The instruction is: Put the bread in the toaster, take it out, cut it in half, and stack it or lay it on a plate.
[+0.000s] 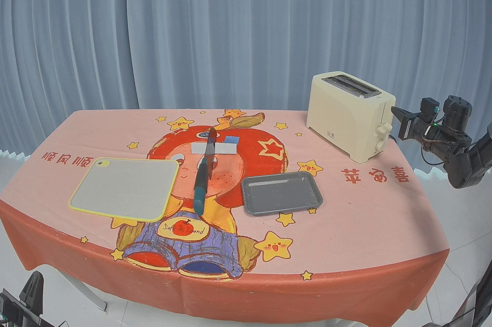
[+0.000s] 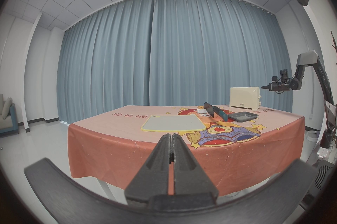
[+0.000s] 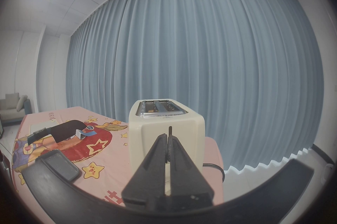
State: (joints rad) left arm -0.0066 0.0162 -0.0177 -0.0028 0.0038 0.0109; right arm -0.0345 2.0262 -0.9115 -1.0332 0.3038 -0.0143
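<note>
Cream toaster (image 1: 351,113) at right centre of head frame, right gripper (image 3: 167,137) clenched just beside its lever end, left gripper (image 2: 172,137) clenched, well apart from cutting board (image 1: 124,188), grey plate (image 1: 282,193) at centre, knife (image 1: 204,174) between them.

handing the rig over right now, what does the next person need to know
Left gripper: shut, empty, low, off the table's near-left edge.
Right gripper: shut, empty, at the toaster's lever end.
Board left, knife propped mid-table, tray right of it; board and tray bare.
Bread: maybe something brownish in the toaster; cannot tell.
Done: perhaps loading. Left: take out, cut, plate.
</note>
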